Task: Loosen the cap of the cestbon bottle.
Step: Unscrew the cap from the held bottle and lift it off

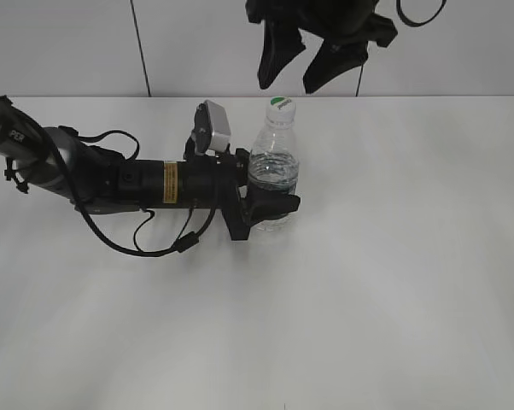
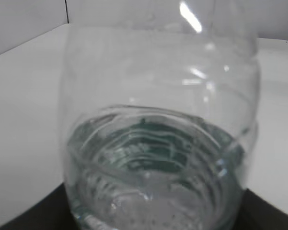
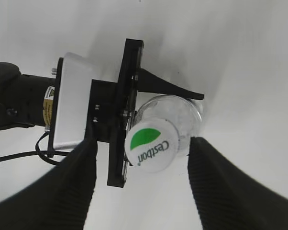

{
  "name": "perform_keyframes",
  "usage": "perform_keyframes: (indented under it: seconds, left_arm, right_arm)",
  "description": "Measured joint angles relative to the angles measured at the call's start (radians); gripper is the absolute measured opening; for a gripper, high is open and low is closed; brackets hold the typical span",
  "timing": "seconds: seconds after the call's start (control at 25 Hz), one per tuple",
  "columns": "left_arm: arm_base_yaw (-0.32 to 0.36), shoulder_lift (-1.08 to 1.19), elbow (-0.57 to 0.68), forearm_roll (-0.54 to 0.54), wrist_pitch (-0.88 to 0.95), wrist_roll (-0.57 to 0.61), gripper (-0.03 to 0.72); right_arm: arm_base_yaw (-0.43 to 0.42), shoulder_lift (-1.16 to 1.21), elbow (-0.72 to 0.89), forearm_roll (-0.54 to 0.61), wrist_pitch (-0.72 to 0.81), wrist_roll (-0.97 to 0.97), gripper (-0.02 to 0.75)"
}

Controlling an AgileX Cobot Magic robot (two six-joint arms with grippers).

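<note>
Near the far edge of the white surface [image 1: 394, 282], around its middle, the left claw [image 1: 270, 192] lies level and clamps the lower body of the upright cestbon bottle [image 1: 274, 166], one black finger [image 3: 170, 87] on each side. The clear bottle holds some water. Its white cap [image 3: 151, 149], with a green mark, is still screwed on. Directly above it hangs the right claw [image 1: 295, 64], spread wide and touching nothing, its fingers flanking the cap.

Left end effector [image 1: 270, 201] clamps cestbon bottle [image 1: 274, 166], blocking 9 o'clock side. Cap [image 3: 150, 143] top clear between right end effector's fingers [image 3: 220, 182]. Desk [image 1: 411, 256] open 3 to 6 o'clock.
</note>
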Motion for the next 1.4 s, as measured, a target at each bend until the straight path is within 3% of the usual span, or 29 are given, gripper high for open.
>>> perform_keyframes:
  seconds: [0.44,1.0,1.4]
  left_arm:
    - [0.000,0.000,0.000,0.001,0.000,0.000,0.410]
    - [0.000,0.000,0.000,0.004,0.000,0.000,0.410]
    - [0.000,0.000,0.000,0.004,0.000,0.000,0.410]
  right_arm:
    - [0.000,0.052,0.000,-0.014,0.054,0.041,0.459]
    - [0.000,0.061,0.000,0.000,0.013,0.043,0.459]
    - [0.000,0.065,0.000,0.005,0.042,0.043,0.403]
